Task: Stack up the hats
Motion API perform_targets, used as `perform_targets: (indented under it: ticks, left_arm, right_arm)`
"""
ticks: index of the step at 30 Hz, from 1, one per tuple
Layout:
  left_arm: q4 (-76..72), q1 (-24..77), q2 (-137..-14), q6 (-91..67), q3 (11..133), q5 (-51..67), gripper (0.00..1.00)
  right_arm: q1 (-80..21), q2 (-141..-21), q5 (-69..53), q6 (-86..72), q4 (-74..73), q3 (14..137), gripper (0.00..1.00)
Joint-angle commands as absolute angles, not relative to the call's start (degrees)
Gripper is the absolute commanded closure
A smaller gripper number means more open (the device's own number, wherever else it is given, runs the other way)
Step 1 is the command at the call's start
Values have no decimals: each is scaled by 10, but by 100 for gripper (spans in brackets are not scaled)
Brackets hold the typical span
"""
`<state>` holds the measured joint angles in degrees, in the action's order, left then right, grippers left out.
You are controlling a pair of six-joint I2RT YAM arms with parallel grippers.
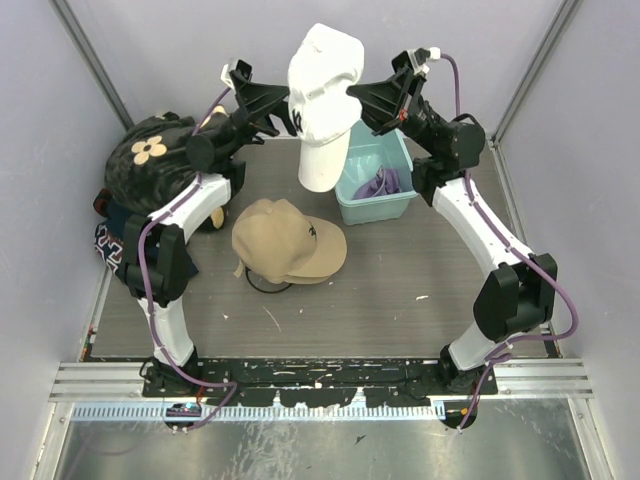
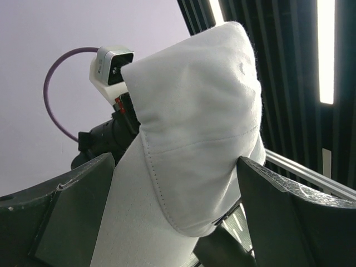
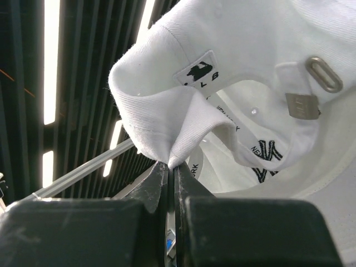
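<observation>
Right pincer [image 3: 168, 167], white cap [image 3: 250, 50], "LB" tag [image 3: 198, 71]

The raised baseball cap [image 1: 322, 90] hangs over the far middle of the table [image 1: 420, 270], between the left gripper [image 1: 275, 115] and the right gripper [image 1: 362, 97]; a bin [image 1: 345, 205] stands just right of it, a purple cloth [image 1: 378, 183] inside; a second cap [image 1: 285, 240] lies on the table, near-left of the bin; heaped clothing [image 1: 150, 160] sits far left.
</observation>
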<state>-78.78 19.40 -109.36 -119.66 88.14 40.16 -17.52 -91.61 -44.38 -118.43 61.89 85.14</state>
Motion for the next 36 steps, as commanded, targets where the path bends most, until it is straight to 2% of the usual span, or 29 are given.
perform_targets:
  ticks: [1,3,5,6,10,15,16,17,27,29,33,36]
  left_arm:
    - [-820,200,-1085,-1216,903,387,2]
    - [-820,201,-1085,-1218,908,390,2]
    - [-820,202,-1083,-1218,908,392,7]
    - [-820,201,-1081,-1217,908,393,15]
    - [-820,204,-1076,-1218,905,396,58]
    - [-820,204,-1058,-1216,880,398,93]
    - [-820,203,-1055,-1216,873,398,98]
    - [-820,202,-1050,-1216,864,397,100]
    - [-820,164,-1004,-1201,775,402,98]
    - [-820,167,-1003,-1200,773,398,88]
    - [-820,172,-1003,-1201,784,399,58]
    - [-820,172,-1000,-1201,790,402,45]
  right_arm:
    - [-178,-888,-423,-1211,667,826,99]
    - [-178,-884,-422,-1210,671,806,99]
    - [-178,-881,-422,-1210,677,785,99]
    - [-178,-880,-421,-1210,680,775,99]
    - [-176,-876,-419,-1213,690,744,99]
    - [-163,-873,-419,-1217,699,710,99]
    - [-160,-874,-421,-1219,700,704,99]
    - [-156,-874,-425,-1218,701,700,99]
    - [-125,-873,-465,-1181,651,697,99]
    - [-125,-875,-472,-1178,641,703,99]
    - [-125,-877,-482,-1169,619,699,99]
    - [-125,-877,-485,-1168,615,681,99]
